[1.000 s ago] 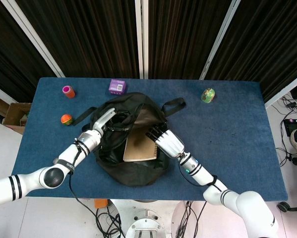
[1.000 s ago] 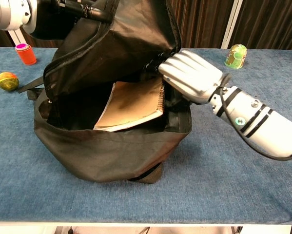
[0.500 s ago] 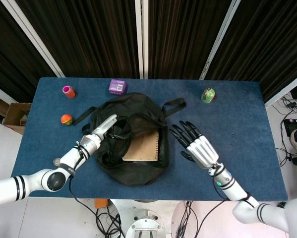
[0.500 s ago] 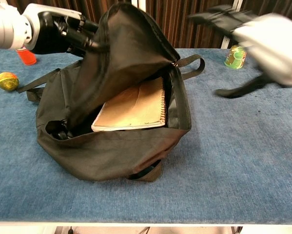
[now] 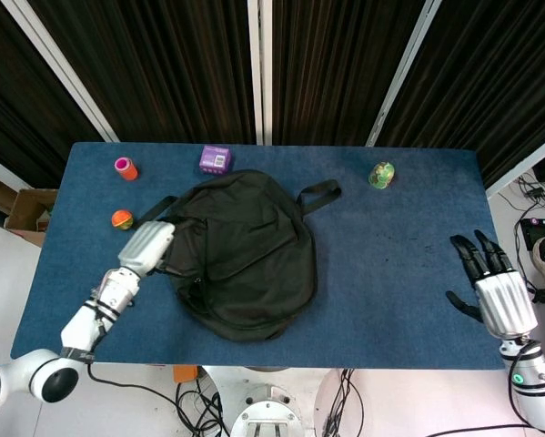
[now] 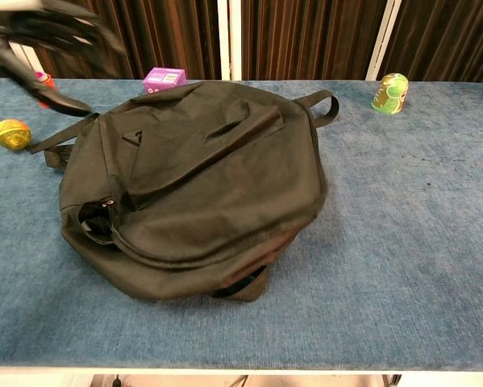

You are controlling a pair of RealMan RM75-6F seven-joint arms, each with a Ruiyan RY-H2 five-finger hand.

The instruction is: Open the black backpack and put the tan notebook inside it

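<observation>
The black backpack (image 5: 245,255) lies flap-down at frame centre, tan notebook out of sight, presumably inside, as the left hand (image 5: 146,248) hangs empty at its edge and the right hand (image 5: 491,289) spreads lower right; its unzipped mouth could spill contents if nudged.

Even bright overhead light, soft shadows; my left hand (image 6: 43,36) smears with motion blur in chest view, rest sharp.

I see the black backpack (image 5: 245,259) lying flat at mid-table, flap down over its opening, straps trailing toward the far side; the tan notebook isn't visible.
</observation>
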